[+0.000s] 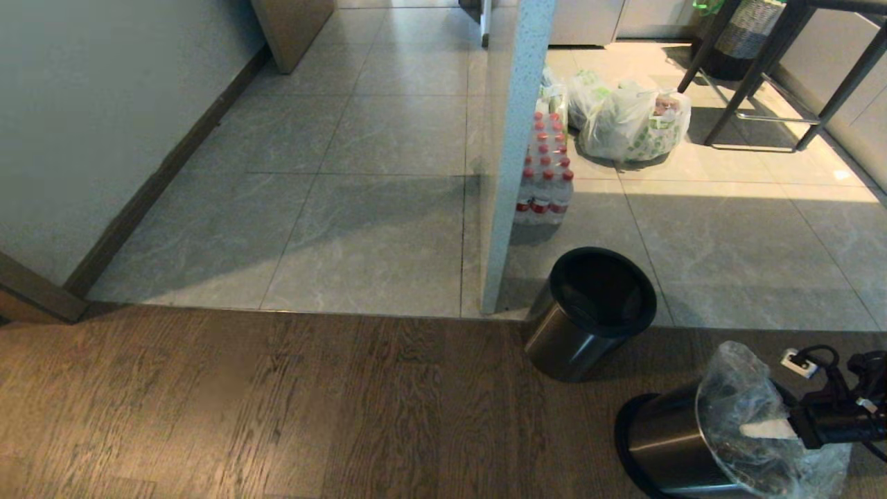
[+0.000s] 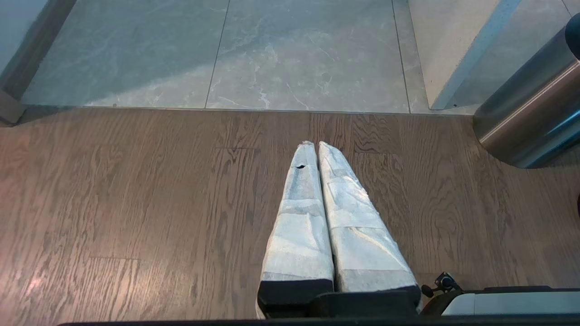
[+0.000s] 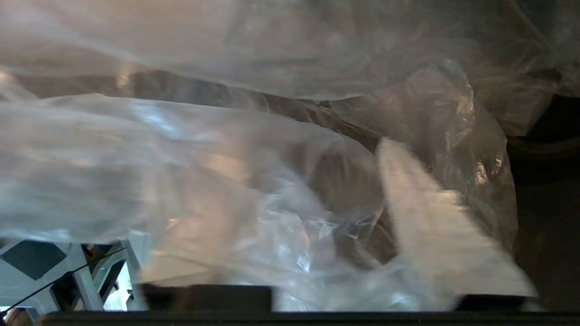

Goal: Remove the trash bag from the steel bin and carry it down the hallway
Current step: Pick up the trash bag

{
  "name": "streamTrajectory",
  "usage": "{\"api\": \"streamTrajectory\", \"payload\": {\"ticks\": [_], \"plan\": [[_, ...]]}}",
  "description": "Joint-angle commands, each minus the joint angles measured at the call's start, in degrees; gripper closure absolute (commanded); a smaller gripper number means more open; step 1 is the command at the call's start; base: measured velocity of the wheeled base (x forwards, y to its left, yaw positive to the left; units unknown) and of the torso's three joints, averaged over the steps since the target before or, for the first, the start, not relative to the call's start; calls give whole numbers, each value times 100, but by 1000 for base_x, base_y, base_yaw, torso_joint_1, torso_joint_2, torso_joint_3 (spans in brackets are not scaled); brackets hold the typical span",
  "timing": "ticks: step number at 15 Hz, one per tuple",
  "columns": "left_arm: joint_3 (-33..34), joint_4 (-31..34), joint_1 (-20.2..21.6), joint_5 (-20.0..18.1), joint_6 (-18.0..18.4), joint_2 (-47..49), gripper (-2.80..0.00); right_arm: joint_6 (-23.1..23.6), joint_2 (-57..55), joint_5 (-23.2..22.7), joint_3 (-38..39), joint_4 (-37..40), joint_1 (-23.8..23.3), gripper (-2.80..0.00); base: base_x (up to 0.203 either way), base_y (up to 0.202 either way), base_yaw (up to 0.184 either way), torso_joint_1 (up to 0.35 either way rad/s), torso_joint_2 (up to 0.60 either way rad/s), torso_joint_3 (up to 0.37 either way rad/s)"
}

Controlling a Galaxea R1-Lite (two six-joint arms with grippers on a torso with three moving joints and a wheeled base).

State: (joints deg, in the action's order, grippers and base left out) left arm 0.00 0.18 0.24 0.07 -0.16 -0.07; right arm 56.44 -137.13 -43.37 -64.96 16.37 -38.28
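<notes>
Your right gripper (image 1: 762, 431), fingers apart with crinkled clear plastic trash bag (image 1: 745, 398) film between them, reaches into the upright brushed-steel bin (image 1: 669, 447) on the wood floor; closing on thin film could tear it or drag the bin.

Head high, wrists low, sharing wood floor (image 1: 277, 402)
</notes>
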Motion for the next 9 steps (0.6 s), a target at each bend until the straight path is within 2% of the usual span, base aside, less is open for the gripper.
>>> {"api": "streamTrajectory", "payload": {"ticks": [1,5,9], "plan": [[18,-1,2,1,-2,7,0,8,33,-13,19,19,5,0,0,0,0,0,0,0],[18,-1,2,1,-5,7,0,-30,192,-13,95,15,11,0,0,0,0,0,0,0],[10,-1,2,1,-2,7,0,-420,632,-3,165,87,21,0,0,0,0,0,0,0]]}}
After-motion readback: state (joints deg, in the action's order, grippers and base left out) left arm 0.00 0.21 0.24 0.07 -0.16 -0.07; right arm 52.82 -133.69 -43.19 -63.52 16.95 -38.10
